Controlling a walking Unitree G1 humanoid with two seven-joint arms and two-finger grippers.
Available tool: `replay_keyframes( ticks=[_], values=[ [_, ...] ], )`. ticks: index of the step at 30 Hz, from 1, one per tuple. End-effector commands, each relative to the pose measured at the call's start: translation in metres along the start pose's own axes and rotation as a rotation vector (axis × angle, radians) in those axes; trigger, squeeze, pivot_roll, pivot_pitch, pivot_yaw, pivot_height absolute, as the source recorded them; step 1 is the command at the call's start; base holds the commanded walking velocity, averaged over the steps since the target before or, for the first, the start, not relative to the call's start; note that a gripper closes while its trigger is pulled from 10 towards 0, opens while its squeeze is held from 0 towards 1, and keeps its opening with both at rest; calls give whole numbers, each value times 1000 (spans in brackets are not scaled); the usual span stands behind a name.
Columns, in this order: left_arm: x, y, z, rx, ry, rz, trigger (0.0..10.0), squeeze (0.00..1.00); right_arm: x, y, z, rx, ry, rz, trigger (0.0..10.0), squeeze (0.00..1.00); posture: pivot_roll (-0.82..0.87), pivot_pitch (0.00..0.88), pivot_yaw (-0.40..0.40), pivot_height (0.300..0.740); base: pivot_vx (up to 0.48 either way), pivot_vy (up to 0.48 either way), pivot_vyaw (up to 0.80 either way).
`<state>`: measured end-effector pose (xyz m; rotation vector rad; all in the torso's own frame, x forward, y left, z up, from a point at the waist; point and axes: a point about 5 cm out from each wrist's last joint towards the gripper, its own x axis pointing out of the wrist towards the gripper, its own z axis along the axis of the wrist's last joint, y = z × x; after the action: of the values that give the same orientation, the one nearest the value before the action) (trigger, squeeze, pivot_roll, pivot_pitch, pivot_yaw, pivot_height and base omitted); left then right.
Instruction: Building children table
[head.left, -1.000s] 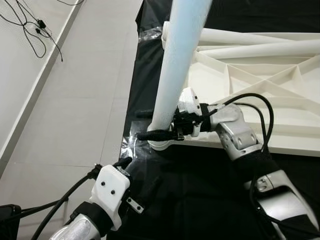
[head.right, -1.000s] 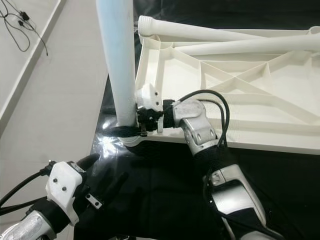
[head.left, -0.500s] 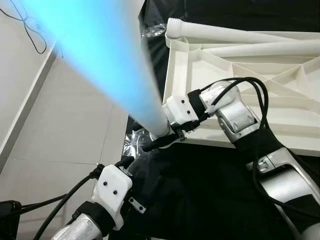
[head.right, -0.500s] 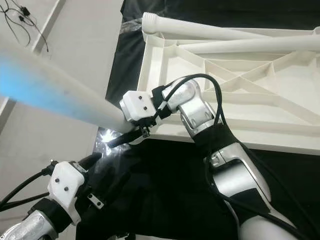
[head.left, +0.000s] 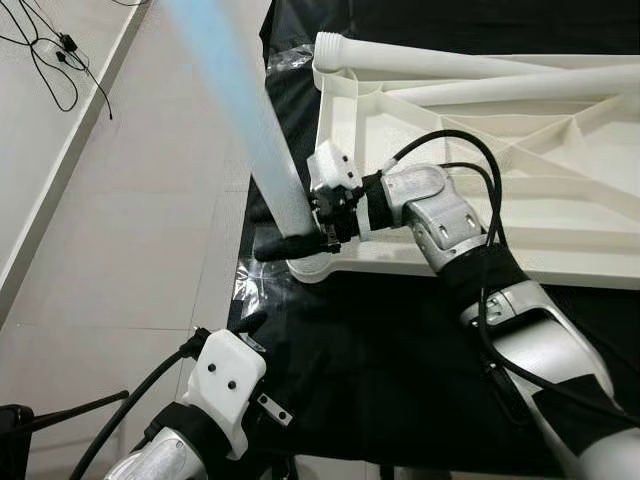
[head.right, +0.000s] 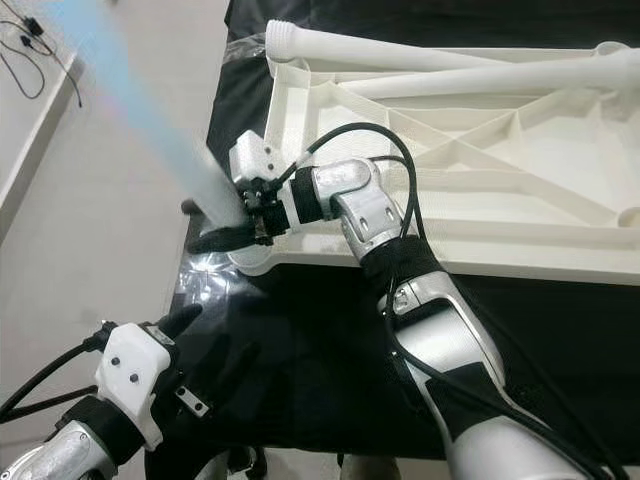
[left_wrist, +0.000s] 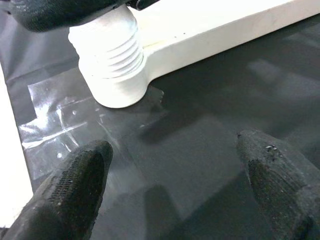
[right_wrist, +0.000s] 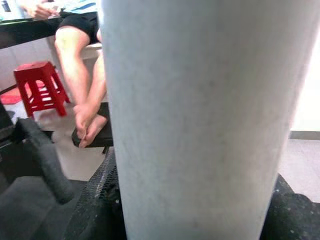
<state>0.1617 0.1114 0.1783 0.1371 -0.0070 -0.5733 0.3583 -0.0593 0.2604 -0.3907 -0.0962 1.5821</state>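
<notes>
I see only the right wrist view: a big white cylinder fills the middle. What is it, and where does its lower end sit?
Observer: It is a table leg, gripped by the right gripper. Its threaded end sits in the corner socket of the upturned tabletop.
Operator: Is the leg upright?
Observer: No, it tilts toward the robot's left.
Operator: Where is the left gripper?
Observer: The left gripper is open, above the black sheet near that socket, touching nothing.
Operator: Any other legs?
Observer: Two more legs lie across the tabletop's far side.
</notes>
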Motion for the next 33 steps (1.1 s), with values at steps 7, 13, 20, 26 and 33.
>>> replay_keyframes(
  ticks=[7, 13, 20, 26, 33],
  values=[
    [-5, -3, -2, -8, 23, -7, 10000, 0, -4, 16, -45, 119, -14, -71, 10000, 0, 59, 433, 87, 740, 0, 0, 0],
    [-6, -3, -2, -5, 27, -10, 10000, 0, -3, 22, -48, 55, -19, -95, 10000, 0, 57, 433, 90, 740, 0, 0, 0],
    [-7, -2, -2, -1, 31, -11, 10000, 0, -5, 37, -57, -33, 66, -42, 10000, 0, 57, 426, 96, 740, 0, 0, 0],
    [-7, -3, -3, 0, 32, -14, 10000, 0, -8, 38, -62, -70, 177, -22, 10000, 0, 50, 419, 94, 740, 0, 0, 0],
    [-7, -3, -3, 2, 32, -15, 10000, 0, -8, 37, -63, -49, 243, 3, 10000, 0, 52, 414, 92, 740, 0, 0, 0]
  ],
)
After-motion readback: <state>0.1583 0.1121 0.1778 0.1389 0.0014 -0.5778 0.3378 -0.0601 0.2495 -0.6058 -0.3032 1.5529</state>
